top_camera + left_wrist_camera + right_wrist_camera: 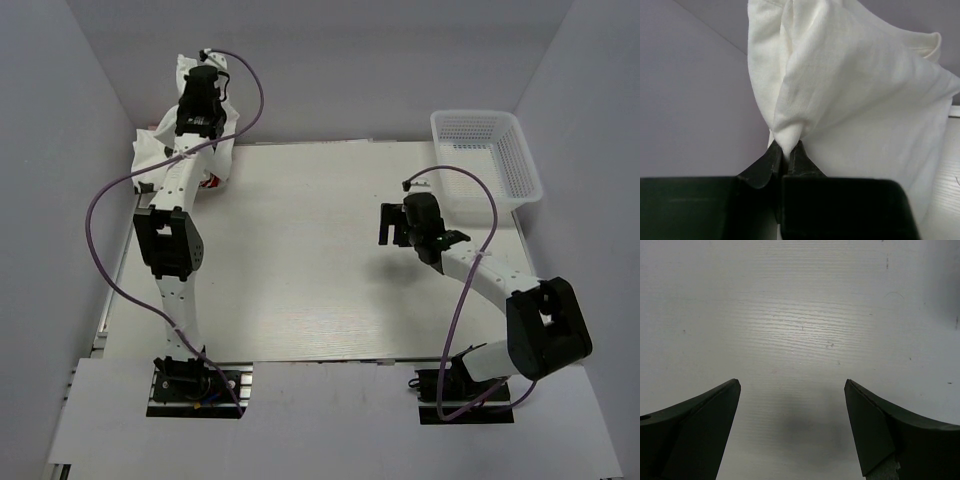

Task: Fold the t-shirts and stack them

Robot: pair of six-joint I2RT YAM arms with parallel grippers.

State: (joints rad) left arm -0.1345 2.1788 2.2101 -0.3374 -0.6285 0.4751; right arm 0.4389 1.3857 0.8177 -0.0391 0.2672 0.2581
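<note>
**Left gripper (786,150) clamps a t-shirt (850,100) at the far corner**

Closest to the lens, your left gripper pinches a bunch of white cloth, jaws clenched tight on it. The t-shirt hangs lifted against the far-left wall (60,150), above the crumpled heap of t-shirts (150,152). Your right gripper (792,385) hovers over the bare table (320,270), jaws spread wide, holding nothing. I judge this to be the pick-up step: one shirt drawn up from the heap, no folding begun. Next you likely need to carry it to the middle of the table and spread it flat, with the right gripper taking a second edge. At the far right, the basket (520,165) sits with nothing visible inside.
</note>
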